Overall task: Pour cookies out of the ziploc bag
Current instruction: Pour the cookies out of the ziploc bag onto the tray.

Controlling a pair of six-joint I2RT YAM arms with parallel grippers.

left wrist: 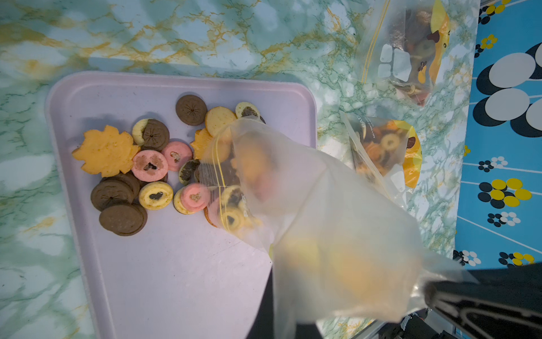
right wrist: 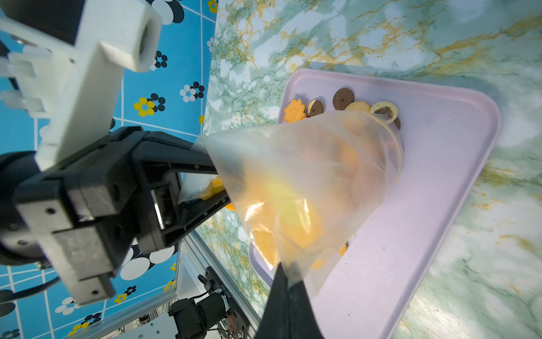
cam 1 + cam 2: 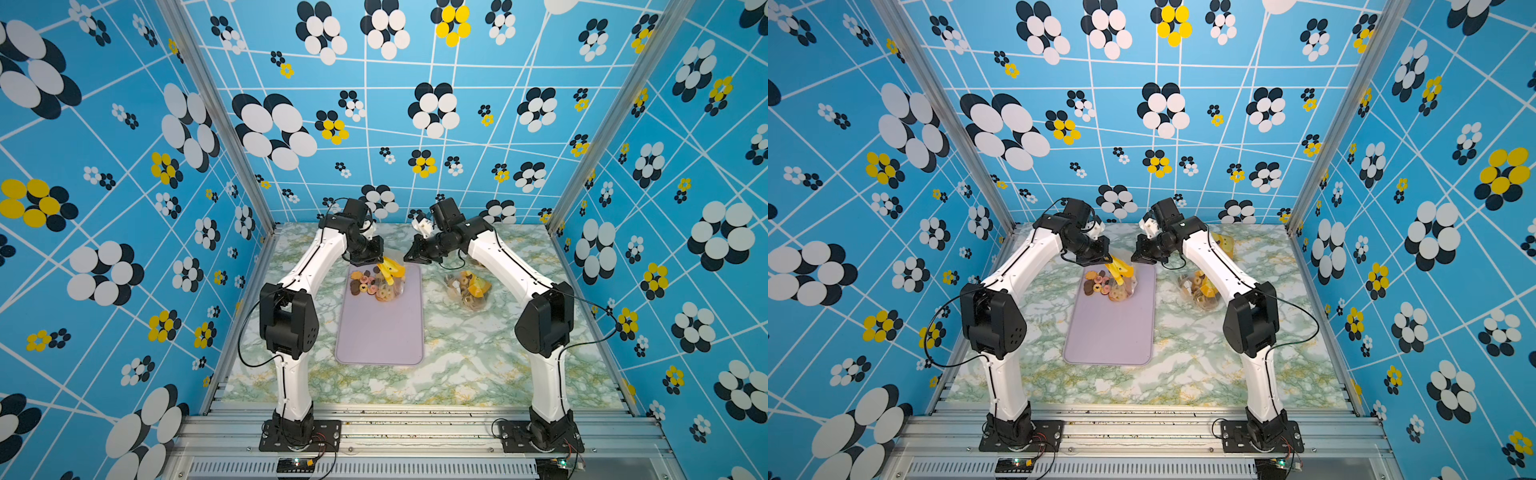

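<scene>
Near half of the tray (image 3: 379, 332) lies bare; cookies (image 3: 362, 284) and seemingly two spare bags (image 3: 467, 289) crowd farther back.

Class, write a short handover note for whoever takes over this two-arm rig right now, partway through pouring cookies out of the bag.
Left gripper: shut on one bottom corner of the bag.
Right gripper: shut on the other bottom corner.
Bag: held upside down, open mouth at the far end of the tray.
Done: a pile of cookies lies on the tray.
Left: more cookies sit just inside the mouth; a lift and shake would probably empty them.
Also: two more filled bags lie on the table beside the tray.
</scene>
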